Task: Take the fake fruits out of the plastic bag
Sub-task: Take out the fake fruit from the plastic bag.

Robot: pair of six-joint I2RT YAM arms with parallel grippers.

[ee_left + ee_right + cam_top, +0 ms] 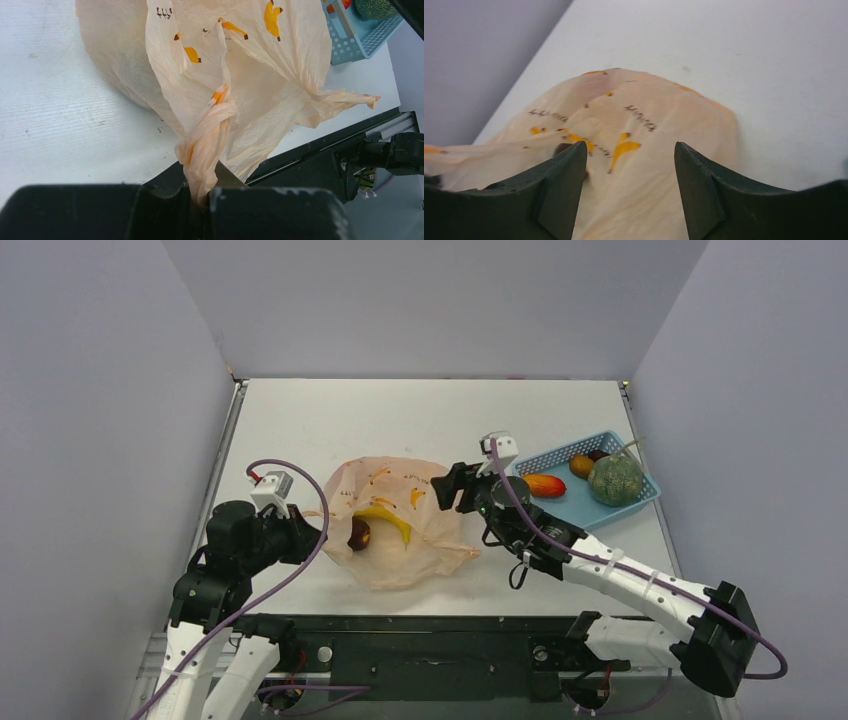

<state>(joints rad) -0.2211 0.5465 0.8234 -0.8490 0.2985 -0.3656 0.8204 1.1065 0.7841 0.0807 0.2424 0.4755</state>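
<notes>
The peach-orange plastic bag (400, 520) lies mid-table with its mouth gaping toward the front. Inside it show a yellow banana (388, 521) and a dark maroon fruit (359, 533). My left gripper (318, 530) is shut on the bag's twisted handle (207, 135), which runs into the jaws of the left gripper (202, 197). My right gripper (450, 487) hovers over the bag's right side. In the right wrist view the right gripper (630, 150) stands open above the bag (649, 100), nothing between the fingers.
A light blue basket (560, 508) sits at the right, holding a red-yellow mango (545, 485), an orange fruit (581, 466) and a green melon (614, 480). The basket (350, 40) also shows in the left wrist view. Grey walls enclose the table.
</notes>
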